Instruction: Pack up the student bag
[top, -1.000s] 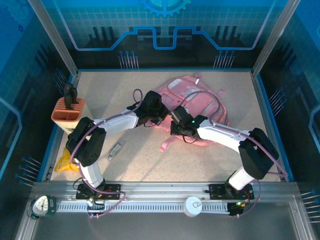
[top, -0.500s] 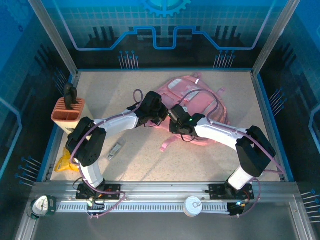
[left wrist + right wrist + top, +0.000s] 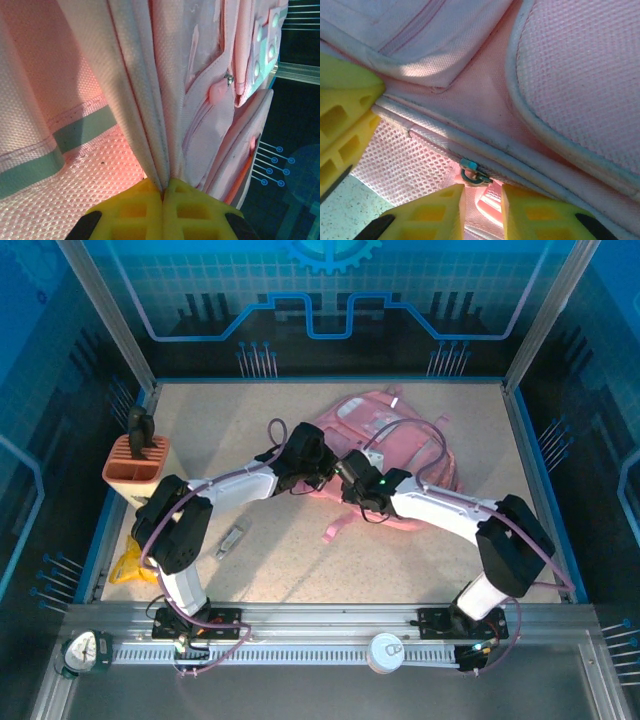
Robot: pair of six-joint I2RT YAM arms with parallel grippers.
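The student bag, a big soft pink backpack, lies flat at the back middle of the table. My left gripper is at the bag's left edge. Its yellow fingers are shut on a fold of the bag's pink fabric. My right gripper sits just to the right of it, against the same edge. Its jaws stand a little apart, and the zipper's pink pull tab lies in the gap. The metal zipper slider is just beyond the right fingertips. The left gripper's fingers show at the left of the right wrist view.
A salmon-orange pen holder with a dark tool in it stands at the left edge. A small grey object and a yellow thing lie at the near left. A loose pink strap trails towards me from the bag.
The right gripper's jaws have come apart from shut, and the arm has shifted slightly left along the bag's edge. The left gripper holds the fabric as before.
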